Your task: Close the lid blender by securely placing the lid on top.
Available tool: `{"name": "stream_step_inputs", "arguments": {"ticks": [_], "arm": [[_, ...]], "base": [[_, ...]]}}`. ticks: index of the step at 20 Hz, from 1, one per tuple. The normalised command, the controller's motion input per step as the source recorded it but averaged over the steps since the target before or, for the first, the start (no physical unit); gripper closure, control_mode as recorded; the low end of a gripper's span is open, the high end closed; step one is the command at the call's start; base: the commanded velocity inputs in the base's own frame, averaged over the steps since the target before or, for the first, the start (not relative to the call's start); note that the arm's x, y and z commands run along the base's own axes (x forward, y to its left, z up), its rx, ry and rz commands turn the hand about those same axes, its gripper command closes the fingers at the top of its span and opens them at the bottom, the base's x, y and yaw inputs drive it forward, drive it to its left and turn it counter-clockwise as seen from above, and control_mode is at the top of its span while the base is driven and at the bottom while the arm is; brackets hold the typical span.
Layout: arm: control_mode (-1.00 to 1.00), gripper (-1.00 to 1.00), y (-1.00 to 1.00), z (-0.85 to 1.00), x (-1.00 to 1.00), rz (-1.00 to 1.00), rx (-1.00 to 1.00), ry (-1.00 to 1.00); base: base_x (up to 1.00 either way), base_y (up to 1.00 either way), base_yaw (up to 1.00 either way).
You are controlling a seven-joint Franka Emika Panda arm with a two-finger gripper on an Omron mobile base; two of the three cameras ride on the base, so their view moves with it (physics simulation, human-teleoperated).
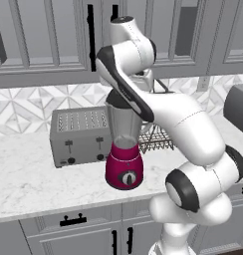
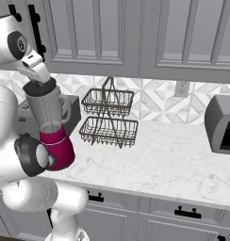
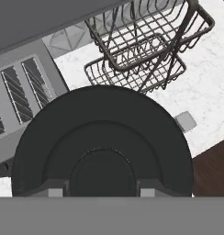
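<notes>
Right base view showed the lid (image 2: 39, 87), a black disc, sitting on the rim of the blender (image 2: 50, 123) at the left of the frame, with the gripper (image 2: 36, 70) directly above and touching it. The task looked nearly done: the lid appeared level on the clear jar, and what probably remained was letting go and lifting away, though how firmly it was seated could not be judged. In the hand view the lid (image 3: 102, 142) filled the lower centre, with the two fingertips (image 3: 56, 188) set a moderate way apart against its raised middle knob; whether they gripped it or merely rested there could not be told.
</notes>
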Motion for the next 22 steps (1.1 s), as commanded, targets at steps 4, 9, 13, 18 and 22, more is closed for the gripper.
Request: {"name": "stream_step_inputs", "arguments": {"ticks": [4, 9, 13, 18, 22], "arm": [[-1.00, 1.00, 0.00, -0.16, -0.09, 0.00, -0.04, 0.23], [-1.00, 1.00, 0.00, -0.21, 0.00, 0.00, -0.07, 0.12], [-1.00, 1.00, 0.01, -0.16, -0.08, 0.00, -0.04, 0.06], [-1.00, -1.00, 0.00, 0.00, -0.12, 0.00, 0.01, -0.02], [-1.00, -1.00, -0.02, 0.00, -0.22, 0.00, 0.10, -0.11]], "base": [[0.00, 0.00, 0.00], [0.00, 0.00, 0.00], [0.00, 0.00, 0.00], [0.00, 0.00, 0.00], [0.00, 0.00, 0.00]]}}
